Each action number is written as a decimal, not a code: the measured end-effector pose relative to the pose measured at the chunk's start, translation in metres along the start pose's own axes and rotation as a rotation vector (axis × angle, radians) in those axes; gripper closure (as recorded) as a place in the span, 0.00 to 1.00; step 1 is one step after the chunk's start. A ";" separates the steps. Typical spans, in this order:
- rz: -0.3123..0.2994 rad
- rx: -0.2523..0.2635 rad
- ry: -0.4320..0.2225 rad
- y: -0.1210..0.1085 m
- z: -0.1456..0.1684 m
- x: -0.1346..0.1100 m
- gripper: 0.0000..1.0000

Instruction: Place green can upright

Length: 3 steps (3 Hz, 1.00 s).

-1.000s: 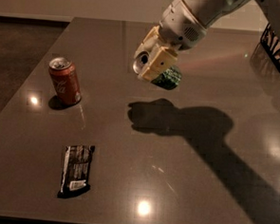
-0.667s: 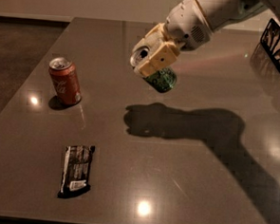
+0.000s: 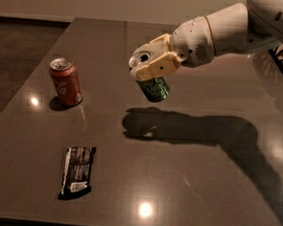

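Green can (image 3: 155,89) clamped in the gripper (image 3: 152,73) and held clear of the surface (image 3: 190,185), over its shadow and well right of the red can (image 3: 65,81). Only the lower body is seen, somewhat tilted. A light, smooth, thin-walled shell is presumed. A moderate grip across the mid-body is advised, lest it be dented or slip.

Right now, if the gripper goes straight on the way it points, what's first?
Gripper, shut on the green can, points down over the table. The can's lower end would likely meet bare table first. Red can and snack bar sit off to the side; depth is uncertain.
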State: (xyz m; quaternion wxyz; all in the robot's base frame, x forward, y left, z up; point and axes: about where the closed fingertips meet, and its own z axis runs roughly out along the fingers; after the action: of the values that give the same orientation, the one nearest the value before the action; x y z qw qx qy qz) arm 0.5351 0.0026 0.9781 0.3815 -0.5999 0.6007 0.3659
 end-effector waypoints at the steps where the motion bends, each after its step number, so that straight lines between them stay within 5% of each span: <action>1: 0.025 0.057 -0.099 -0.003 0.007 0.005 1.00; 3: 0.110 0.108 -0.251 -0.017 0.022 0.019 1.00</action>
State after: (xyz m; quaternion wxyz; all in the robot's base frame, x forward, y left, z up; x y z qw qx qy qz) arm 0.5531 0.0136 0.9512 0.4649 -0.4940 0.5989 0.4255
